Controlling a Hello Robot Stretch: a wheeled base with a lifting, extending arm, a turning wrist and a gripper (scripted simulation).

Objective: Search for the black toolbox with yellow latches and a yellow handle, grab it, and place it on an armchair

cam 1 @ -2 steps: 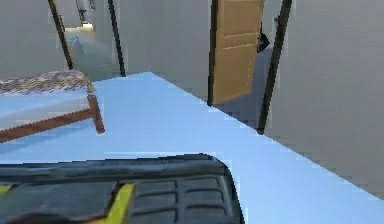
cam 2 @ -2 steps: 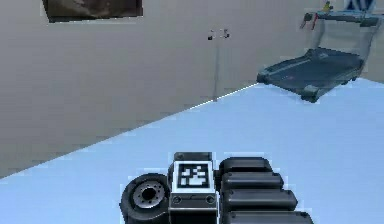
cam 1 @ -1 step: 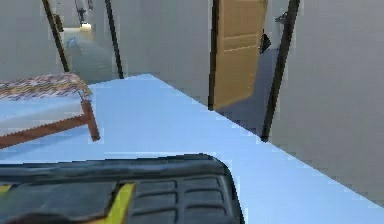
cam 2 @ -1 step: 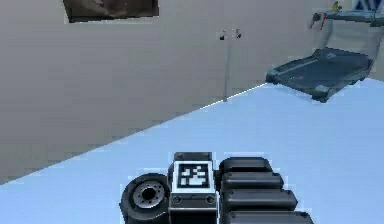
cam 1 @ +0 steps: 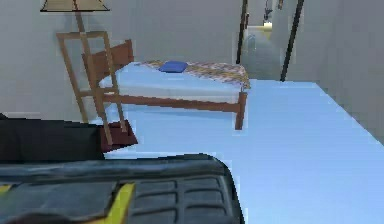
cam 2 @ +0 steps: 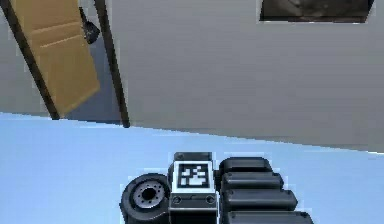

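Starting nearest: black ribbed body with yellow patches along the forward view's bottom edge; by colour I take it for the toolbox (cam 1: 170, 196). Whether the yellow is latch or handle cannot be told; what it rests on is hidden.

Arm side view, bottom edge: gripper (cam 2: 148, 198) is a dark round body left of a white marker square (cam 2: 195, 177), ribbed black arm (cam 2: 252, 192) to the right. Its far end cannot be made out, so I cannot tell whether it holds anything or how the fingers stand.

Handling, as judgement: hard moulded shell, stiff, not fragile; probably weighty, loose contents shifting if tipped; smooth sides likely slippery. Best hold is the yellow handle, centred so it hangs level, clear of the latches.

Beyond: pale blue floor (cam 1: 300, 150), a dark bulk (cam 1: 40, 140) at the forward view's left, a wooden stand (cam 1: 90, 80), then a bed (cam 1: 190, 92) with a blue pillow (cam 1: 173, 67). Farthest: a doorway (cam 1: 262, 40); sideways, an open wooden door (cam 2: 60, 50) in a grey wall (cam 2: 250, 80).
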